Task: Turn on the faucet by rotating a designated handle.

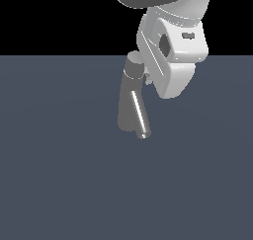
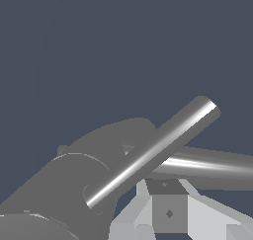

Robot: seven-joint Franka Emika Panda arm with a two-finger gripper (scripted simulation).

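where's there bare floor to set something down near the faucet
Bare floor runs to the exterior view's left, right and front of the faucet. It is crowded only at the faucet's cap, where the arm presses close on the exterior view's right.

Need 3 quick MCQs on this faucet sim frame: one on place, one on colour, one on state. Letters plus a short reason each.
1. In the exterior view, where is the robot arm relative to the faucet?
A. Close at its upper right
B. Far off at the lower left
C. Out of frame

2. What colour is the faucet?
A. Red
B. Grey metallic
C. Yellow

3. How does the spout run in the exterior view?
A. Straight up
B. Level
C. Slanting down to a bright tip

Answers:
1 A, the white arm crowds the faucet's cap from the exterior view's upper right.
2 B, body and spout render grey with bright highlights.
3 C, the tube slopes down and ends in a light tip.
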